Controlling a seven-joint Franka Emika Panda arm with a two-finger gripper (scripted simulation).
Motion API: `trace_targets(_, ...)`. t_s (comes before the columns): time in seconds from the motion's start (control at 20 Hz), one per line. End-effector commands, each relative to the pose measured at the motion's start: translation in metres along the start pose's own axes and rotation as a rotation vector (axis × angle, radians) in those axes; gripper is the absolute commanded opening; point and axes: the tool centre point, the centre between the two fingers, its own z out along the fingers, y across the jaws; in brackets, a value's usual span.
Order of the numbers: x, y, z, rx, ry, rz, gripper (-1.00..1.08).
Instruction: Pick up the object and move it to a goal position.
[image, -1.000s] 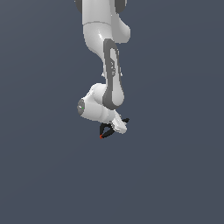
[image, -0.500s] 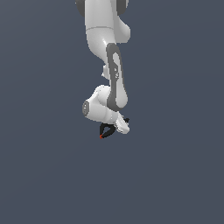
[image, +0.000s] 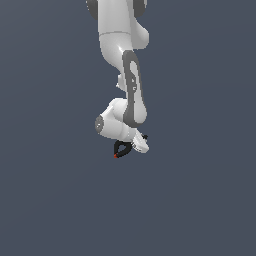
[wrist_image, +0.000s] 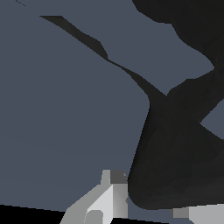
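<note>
Robot hand at the clamp, middle of the scene

In the exterior view the white arm (image: 122, 60) hangs down from the top edge, and its gripper (image: 131, 147) sits just below the frame's centre with the small black clamp (image: 120, 148) touching it on the exterior view's left, the red tip (image: 115, 156) at the clamp's lowest point. The wrist view shows the clamp (wrist_image: 175, 144) as a large dark mass lying against one pale grey finger (wrist_image: 107, 199), with a second pale piece just beside it at the frame's edge; the fingers appear closed on the clamp, with no gap showing between them and it. All around is plain grey-blue ground (image: 200, 200), open on every side out to the frame edges, with no boxes or bins in sight
</note>
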Motion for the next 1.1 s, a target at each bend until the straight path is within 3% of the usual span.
trace_targets(0.0, 0.000, 0.000, 0.000, 0.000, 0.000, 0.000, -1.00)
trace_targets(0.55, -0.013, 0.004, -0.013, 0.000, 0.000, 0.000, -1.00)
trace_targets(1.05, -0.061, 0.019, -0.059, 0.000, 0.000, 0.001, -1.00)
